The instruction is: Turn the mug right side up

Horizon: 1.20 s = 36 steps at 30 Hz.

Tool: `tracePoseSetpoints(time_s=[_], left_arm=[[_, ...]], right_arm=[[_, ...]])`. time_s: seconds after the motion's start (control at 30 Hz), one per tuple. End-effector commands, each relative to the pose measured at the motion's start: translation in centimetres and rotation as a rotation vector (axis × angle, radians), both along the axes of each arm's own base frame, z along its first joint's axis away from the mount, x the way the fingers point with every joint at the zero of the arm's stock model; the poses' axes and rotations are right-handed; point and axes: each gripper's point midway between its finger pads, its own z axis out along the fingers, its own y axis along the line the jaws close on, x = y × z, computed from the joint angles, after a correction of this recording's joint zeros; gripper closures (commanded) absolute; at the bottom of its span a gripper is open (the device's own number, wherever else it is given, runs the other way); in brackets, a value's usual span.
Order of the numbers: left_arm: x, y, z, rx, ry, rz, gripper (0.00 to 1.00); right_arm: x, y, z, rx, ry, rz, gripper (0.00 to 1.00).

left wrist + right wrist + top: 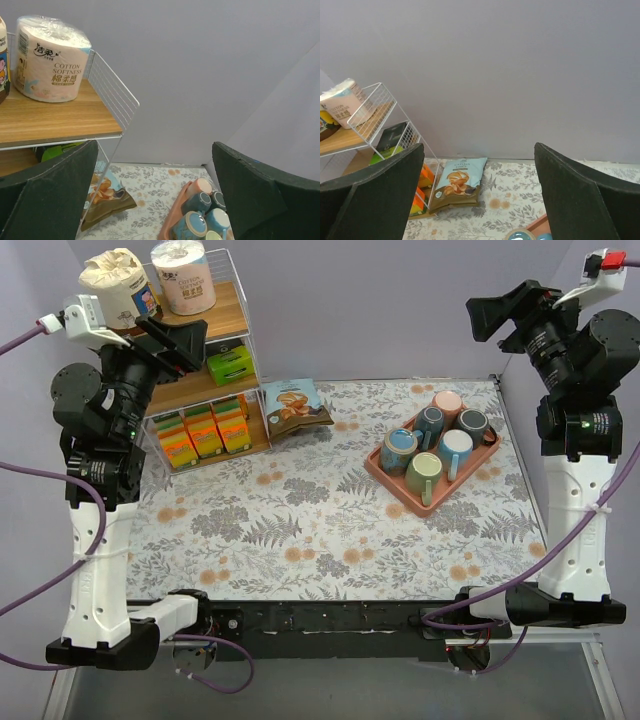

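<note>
Top external view: a fern-patterned table (300, 530) carries a wire shelf rack (200, 390) well left of the salmon tray (390, 486). The arms stand raised to either side of the tray. The left gripper (154, 165) and right gripper (476, 165) gape wide, holding nothing. A chips bag (293, 405) lies left of the tray. Six mugs fill the tray, and the pink mug (447, 401) at its far corner sits mouth down.
</note>
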Motion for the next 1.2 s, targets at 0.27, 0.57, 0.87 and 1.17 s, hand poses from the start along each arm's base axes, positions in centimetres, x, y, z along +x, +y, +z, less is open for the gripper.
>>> tracePoseSetpoints(time_s=[0.27,0.57,0.87,1.17], left_arm=[[1.2,-5.7,-6.9,0.106,0.097,-0.216,0.02],[-0.6,-14.3,-14.7,0.281,0.183,-0.585,0.02],[0.3,-15.0,-16.8,0.257,0.252,-0.561,0.02],[1.5,-14.3,-17.7,0.192,0.293,-0.482,0.02]], right_arm=[[1.1,-1.1,-11.1,-0.117,0.344,-0.042,0.02],[-2.1,-2.8,-29.2,-0.301,0.943,-0.018,0.11],[-4.7,-0.4,-36.1,-0.321,0.973,0.048,0.16],[-5.4,-1.3,-38.7,-0.292,0.99,-0.072,0.19]])
